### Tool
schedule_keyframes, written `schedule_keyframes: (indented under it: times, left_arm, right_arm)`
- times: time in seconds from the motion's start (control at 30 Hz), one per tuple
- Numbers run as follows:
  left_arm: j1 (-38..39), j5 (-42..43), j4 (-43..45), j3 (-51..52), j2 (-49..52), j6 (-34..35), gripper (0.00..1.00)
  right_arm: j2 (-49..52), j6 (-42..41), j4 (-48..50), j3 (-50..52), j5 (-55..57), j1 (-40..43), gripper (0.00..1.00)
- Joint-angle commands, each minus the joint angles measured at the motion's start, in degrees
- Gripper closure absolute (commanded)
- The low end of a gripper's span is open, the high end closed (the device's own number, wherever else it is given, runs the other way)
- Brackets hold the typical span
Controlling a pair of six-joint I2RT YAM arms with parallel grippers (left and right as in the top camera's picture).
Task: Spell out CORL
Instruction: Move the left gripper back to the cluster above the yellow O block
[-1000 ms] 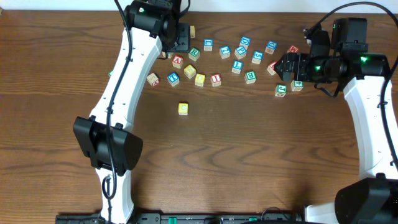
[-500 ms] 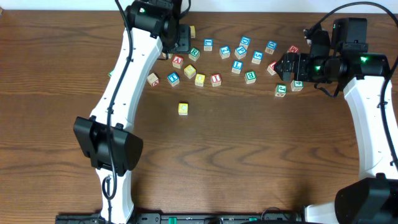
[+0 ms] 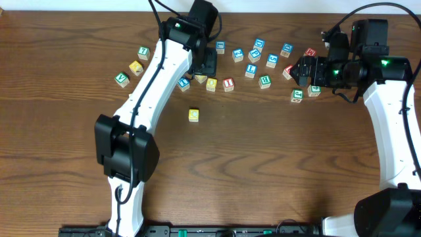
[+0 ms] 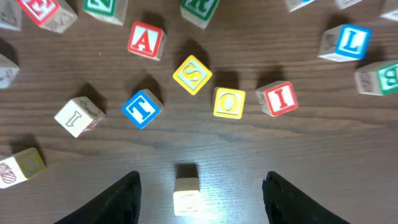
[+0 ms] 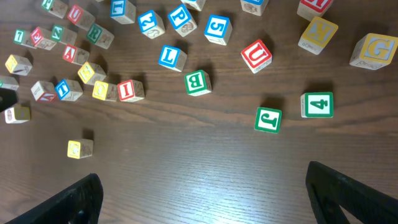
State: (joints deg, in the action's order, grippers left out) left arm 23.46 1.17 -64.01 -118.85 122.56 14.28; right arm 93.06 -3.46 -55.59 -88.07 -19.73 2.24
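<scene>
Lying on the table well below the parted left jaws, untouched: yellow cube (image 4: 186,194), perhaps C.

This looks like a robotics lab workstation. Two white-and-black robot arms, the left arm (image 3: 148,92) and the right arm (image 3: 395,131), are mounted at the near edge of a plain wood-grain tabletop (image 3: 263,164). A green indicator light (image 3: 385,64) glows on the right arm, and small letter cubes (image 3: 250,69) lie scattered about.
</scene>
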Motion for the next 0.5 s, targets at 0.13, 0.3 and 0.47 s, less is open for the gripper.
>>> schedule_keyframes:
  times: [0.13,0.3,0.47]
  left_arm:
    - [-0.1,-0.1,0.3,0.5,5.7,1.1,0.38]
    - [0.1,-0.1,0.3,0.5,8.1,1.8,0.37]
    - [0.1,-0.1,0.3,0.5,9.3,2.6,0.37]
  right_arm:
    - [-0.1,-0.7,-0.5,-1.1,-0.1,-0.1,0.01]
    - [-0.1,-0.7,-0.7,-1.1,-0.1,-0.1,0.01]
    - [-0.1,-0.7,-0.7,-1.1,0.1,-0.1,0.01]
